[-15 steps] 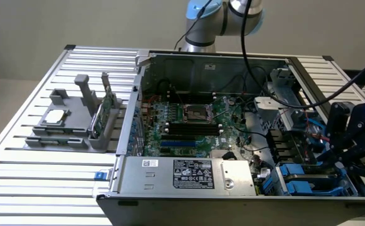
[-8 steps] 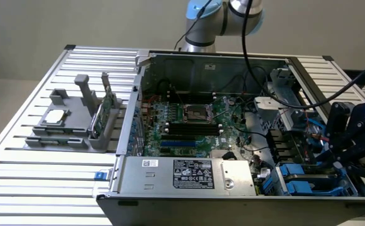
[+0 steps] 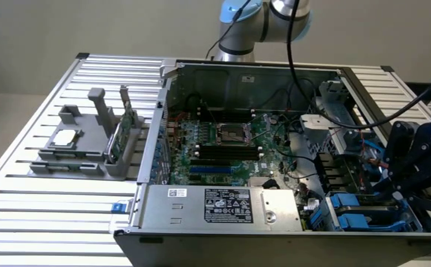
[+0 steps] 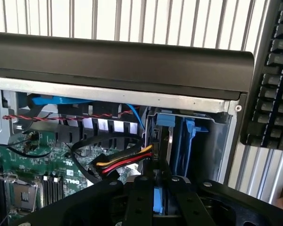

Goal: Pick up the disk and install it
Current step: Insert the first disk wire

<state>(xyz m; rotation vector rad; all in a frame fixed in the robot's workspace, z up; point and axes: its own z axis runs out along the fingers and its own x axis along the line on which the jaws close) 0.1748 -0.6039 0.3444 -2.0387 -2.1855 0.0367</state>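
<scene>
- computer case [image 3: 223,208]: brushed grey metal, matt
- disk [image 3: 367,214]: blue plastic carrier, glossy
- table [image 3: 44,206]: ribbed aluminium, satin
- gripper [image 4: 155,197]: matt black

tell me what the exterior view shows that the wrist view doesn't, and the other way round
Exterior view alone: the grey holder with a small square chip and an upright green card, the power supply, and the empty CPU socket.

Wrist view alone: a black keyboard beside the case, and the red, yellow and black cable bundle.

Both: the open computer case, the gripper at the drive bay, blue carrier plastic.
</scene>
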